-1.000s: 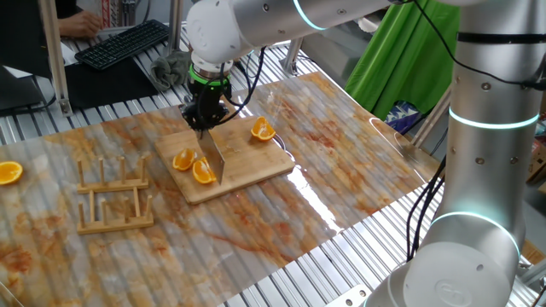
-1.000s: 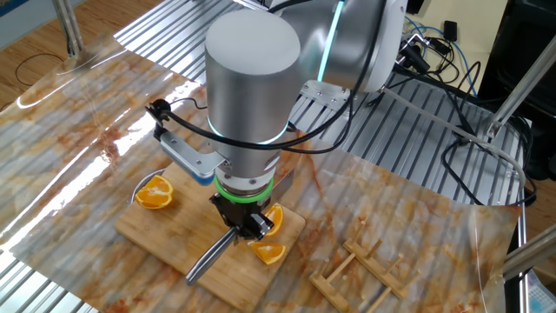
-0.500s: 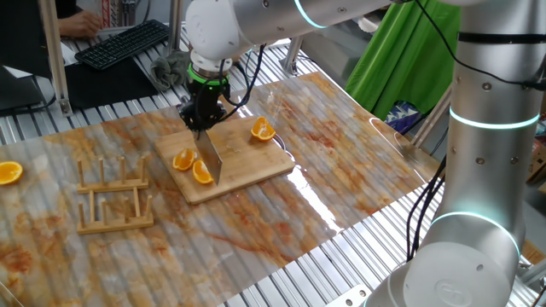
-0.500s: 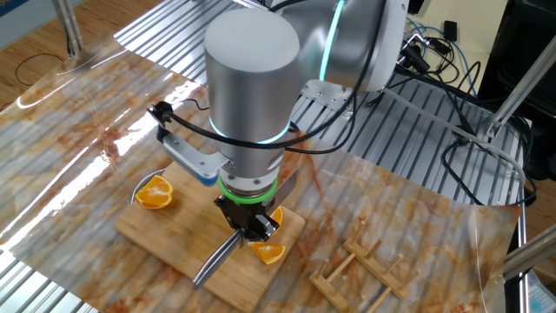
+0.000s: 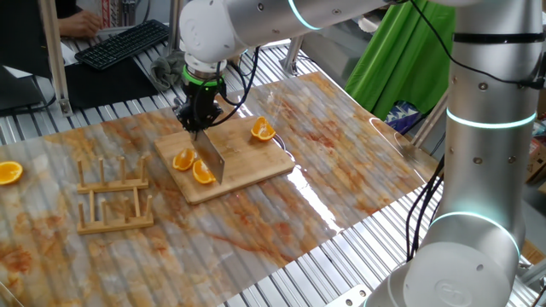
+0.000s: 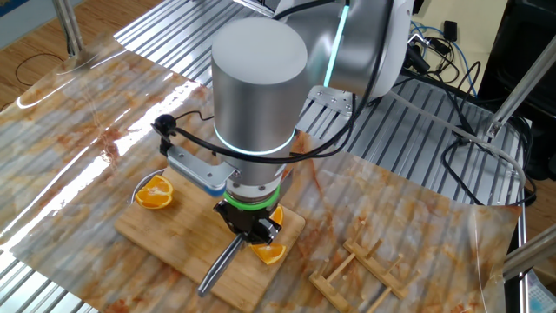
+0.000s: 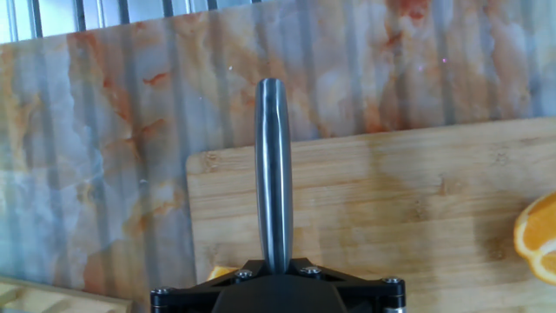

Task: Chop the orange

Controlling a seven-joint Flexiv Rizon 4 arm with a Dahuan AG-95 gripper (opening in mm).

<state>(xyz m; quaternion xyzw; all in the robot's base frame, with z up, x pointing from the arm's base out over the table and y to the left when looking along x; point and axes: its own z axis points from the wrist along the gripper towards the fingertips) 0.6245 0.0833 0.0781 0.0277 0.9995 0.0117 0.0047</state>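
Two thin orange wedges (image 5: 182, 159) (image 5: 203, 173) lie on the left part of the wooden board (image 5: 247, 162). In the other fixed view both wedges show beside the gripper, partly hidden behind it. My gripper (image 5: 198, 126) (image 6: 247, 231) hangs over the board, shut on a metal knife (image 5: 212, 159). The blade points down and stands right beside the nearer wedge. In the hand view the knife (image 7: 274, 174) runs straight up from the gripper (image 7: 276, 268), with a sliver of orange (image 7: 221, 272) at its left.
A rounder orange half (image 5: 263, 129) (image 6: 155, 193) (image 7: 539, 239) sits at the board's far corner. Another half (image 5: 8, 172) lies on the table at the far left. A wooden rack (image 5: 115, 196) (image 6: 356, 274) stands next to the board. The arm's base (image 5: 478, 213) rises at the right.
My gripper and the knife have shifted slightly to the left over the board. The wedges and the other orange halves lie where they were.
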